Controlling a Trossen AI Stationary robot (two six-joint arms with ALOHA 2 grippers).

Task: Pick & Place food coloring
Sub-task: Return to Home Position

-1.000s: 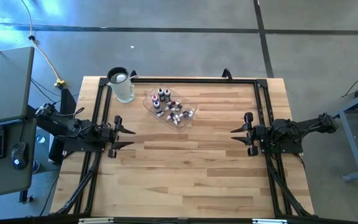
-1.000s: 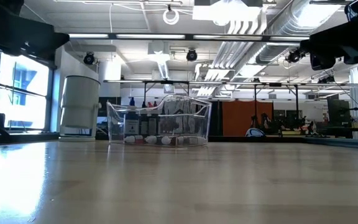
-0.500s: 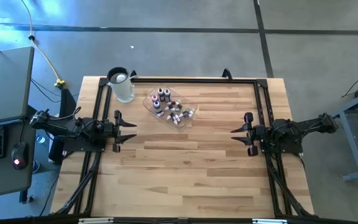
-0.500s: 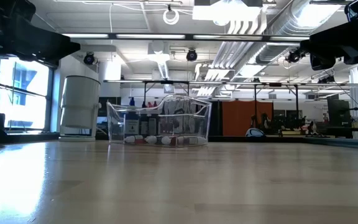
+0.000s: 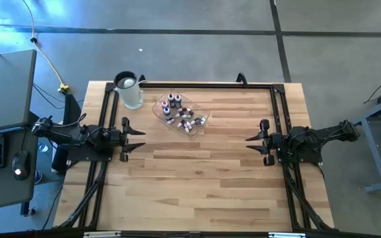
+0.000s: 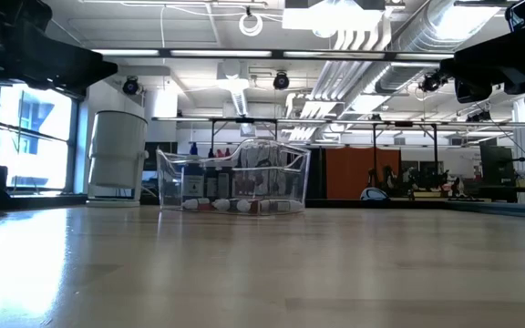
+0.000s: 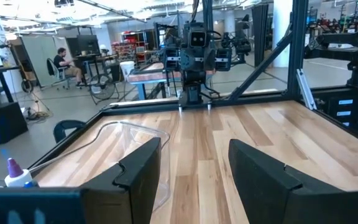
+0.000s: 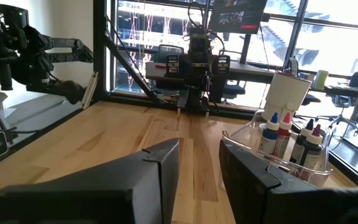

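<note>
The food coloring bottles (image 5: pixel 180 114), tiny with red, white and purplish caps, sit together in a shallow clear plastic tray (image 5: pixel 160 108) near the table's far edge, left of centre; some stand, some lie. The low view shows them (image 6: pixel 227 205) behind the tray's wall (image 6: pixel 285 178); the right wrist view shows several upright (image 8: pixel 289 142). One purple-capped bottle (image 7: pixel 17 175) shows in the left wrist view. My left gripper (image 5: pixel 137 139) hovers open at the table's left side, near of the tray. My right gripper (image 5: pixel 251 145) waits open at the right side.
A larger white jug (image 5: pixel 130 92) stands at the far left corner, beside the tray. A black frame (image 5: pixel 204 85) runs along the table's far, left and right edges. Bare wood (image 5: pixel 197 172) lies between the two grippers and toward the near edge.
My left gripper has moved a short way toward the table's right and far side, closer to the tray, and then held still. The right arm and the bottles have stayed put.
</note>
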